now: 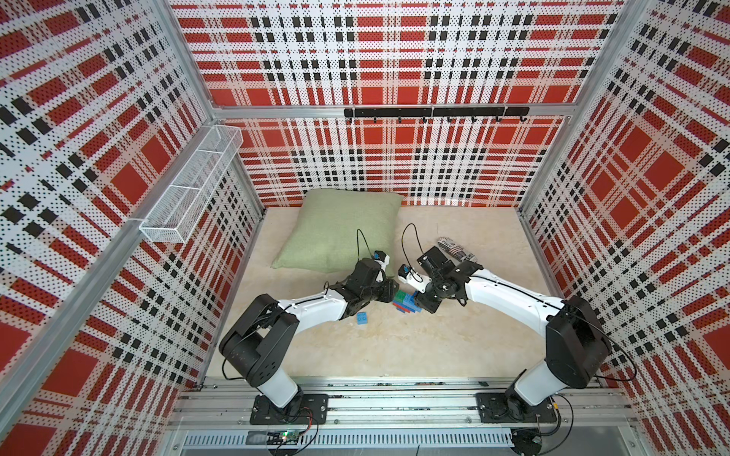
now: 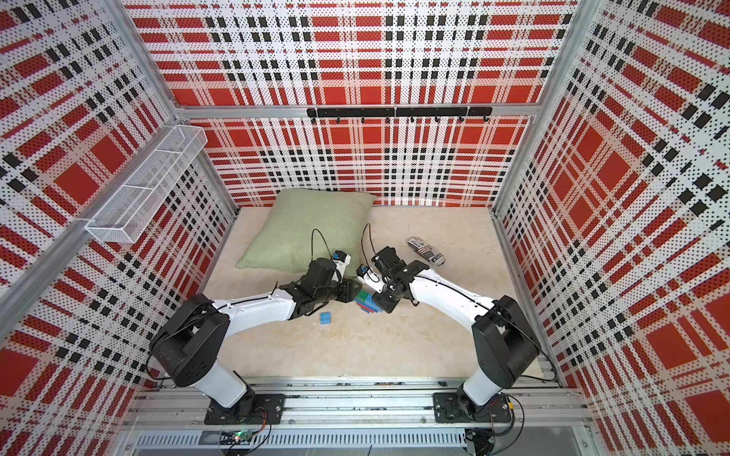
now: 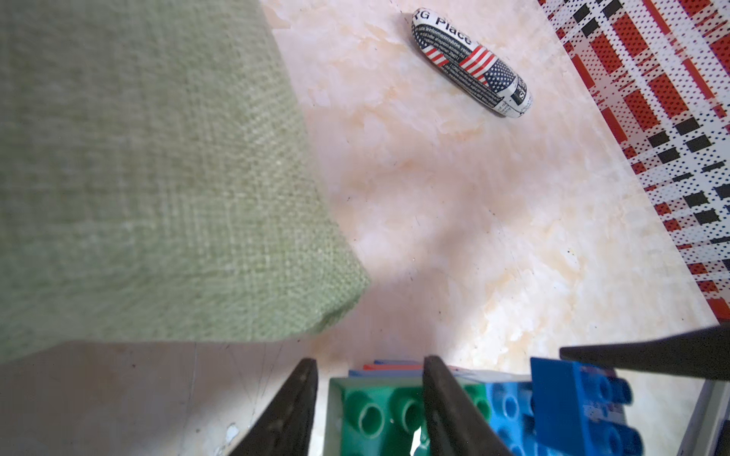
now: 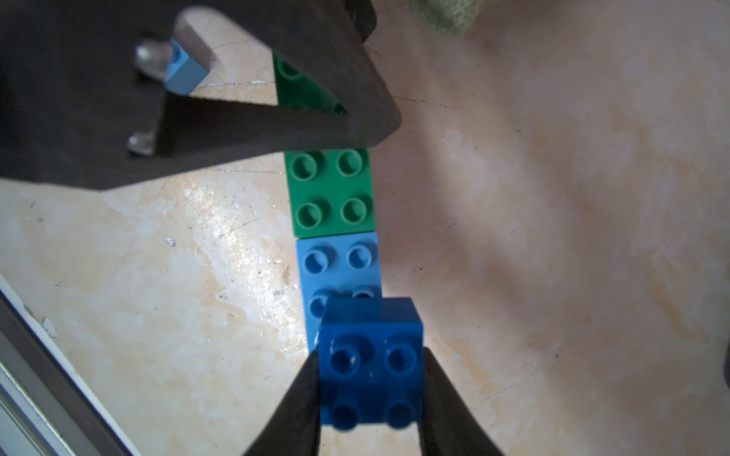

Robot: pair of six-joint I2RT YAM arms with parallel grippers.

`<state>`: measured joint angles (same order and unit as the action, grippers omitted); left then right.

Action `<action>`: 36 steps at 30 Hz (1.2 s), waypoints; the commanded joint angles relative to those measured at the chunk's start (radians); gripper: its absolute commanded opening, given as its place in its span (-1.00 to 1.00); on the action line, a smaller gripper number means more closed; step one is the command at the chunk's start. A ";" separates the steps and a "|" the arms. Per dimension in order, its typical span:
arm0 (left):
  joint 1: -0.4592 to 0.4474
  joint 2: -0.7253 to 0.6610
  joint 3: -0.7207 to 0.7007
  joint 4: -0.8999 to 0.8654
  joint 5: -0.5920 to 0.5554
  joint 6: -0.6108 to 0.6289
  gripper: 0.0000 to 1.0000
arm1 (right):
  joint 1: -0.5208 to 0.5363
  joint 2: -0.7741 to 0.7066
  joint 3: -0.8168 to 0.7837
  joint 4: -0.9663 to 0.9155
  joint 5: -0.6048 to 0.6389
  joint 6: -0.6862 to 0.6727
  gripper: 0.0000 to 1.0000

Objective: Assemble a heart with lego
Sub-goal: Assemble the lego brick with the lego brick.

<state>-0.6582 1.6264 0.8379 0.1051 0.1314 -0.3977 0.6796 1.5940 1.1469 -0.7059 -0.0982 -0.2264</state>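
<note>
Grips a dark blue brick (image 4: 371, 379) in the right gripper (image 4: 370, 353), jaws shut snug on its two side walls and studs up, ready for a straight push down. Holds it slightly tilted over the end of a light blue brick (image 4: 339, 260), overlapping that end's studs, probably to line it up before seating. Cannot tell whether the two touch.

Steadies the heart (image 1: 407, 303) with the left gripper (image 3: 370, 367): jaws narrow, one finger (image 3: 444, 398) laid across the green brick (image 4: 332, 193), the other just off its end. Cannot say from the wrist views whether it is clamping or only pressing down. Either way, likely placed there to stop the cluster sliding on the smooth counter (image 1: 395, 347) under the push.

Judges the heart only partly built. Finds it mid-counter between the two arms, just in front of a corner of the green pillow (image 1: 339, 229) — green and light blue in one row on top, red and more blue showing beneath. Notes one loose blue brick (image 1: 362, 318) near it on the left arm's side, untouched and presumably waiting its turn. Notes a printed pouch (image 3: 470, 59) well apart, beyond the right arm.
</note>
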 commanded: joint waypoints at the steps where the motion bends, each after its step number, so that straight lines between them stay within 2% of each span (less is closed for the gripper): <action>1: -0.008 0.016 0.017 0.011 0.005 0.020 -0.02 | 0.010 -0.021 -0.010 0.017 -0.050 0.018 -0.22; 15: -0.011 0.023 0.021 0.005 -0.007 0.017 -0.02 | 0.021 -0.011 -0.024 0.014 -0.015 0.058 -0.17; 25: -0.014 0.019 0.019 0.002 -0.010 0.019 -0.02 | 0.026 -0.024 -0.008 0.045 -0.018 0.065 0.07; 29: -0.015 0.013 0.018 0.001 -0.010 0.019 -0.02 | 0.024 -0.044 0.000 0.056 0.029 0.080 0.21; 33: -0.016 0.009 0.019 0.000 -0.010 0.019 -0.02 | 0.023 -0.052 -0.002 0.059 0.031 0.093 0.20; 36: -0.018 0.011 0.022 0.000 -0.010 0.019 -0.02 | 0.023 -0.071 -0.018 0.085 -0.002 0.096 0.11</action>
<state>-0.6647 1.6341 0.8410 0.1055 0.1242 -0.3923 0.6975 1.5642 1.1301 -0.6559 -0.0860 -0.1459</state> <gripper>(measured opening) 0.490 0.565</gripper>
